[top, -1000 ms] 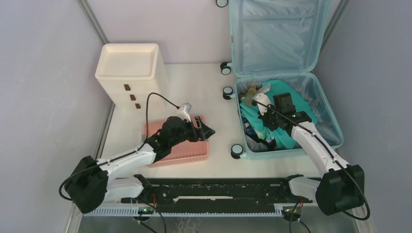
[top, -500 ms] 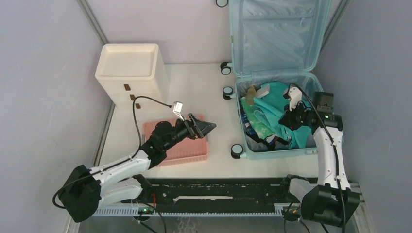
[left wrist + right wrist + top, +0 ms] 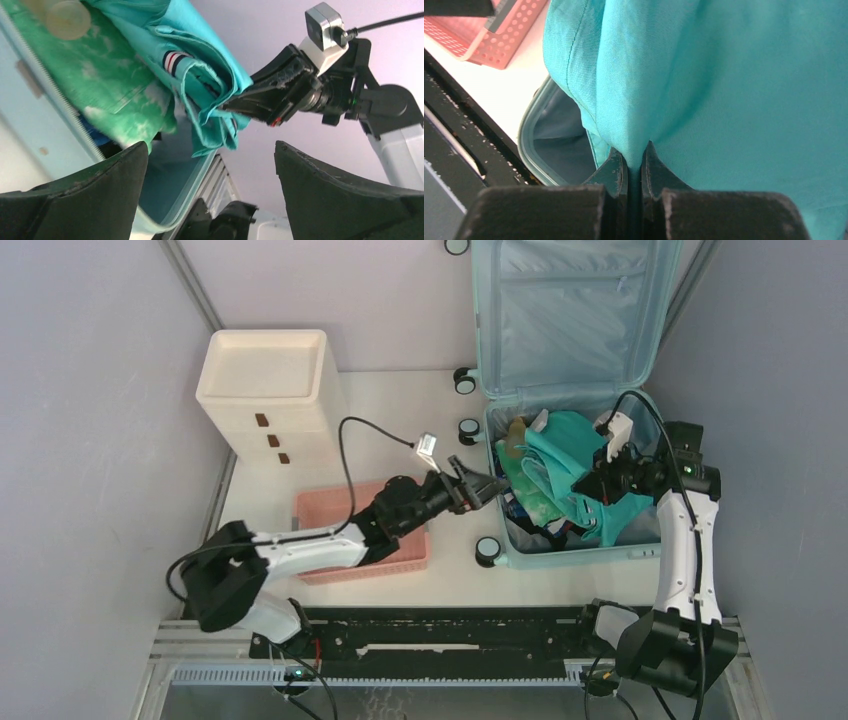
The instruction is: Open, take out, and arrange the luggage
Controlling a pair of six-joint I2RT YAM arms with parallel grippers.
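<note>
Right gripper (image 3: 590, 484) clamped a teal garment (image 3: 565, 445) above the luggage (image 3: 560, 558); left gripper (image 3: 493, 483), jaws wide, faced it, pink basket (image 3: 400, 562) behind.

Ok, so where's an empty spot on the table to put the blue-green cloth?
The bare white table between the drawer cabinet and the luggage is roomiest. A narrow strip runs along the near edge too. The luggage's bottom half is crowded with clothes, and the left arm reaches across the pink basket.
</note>
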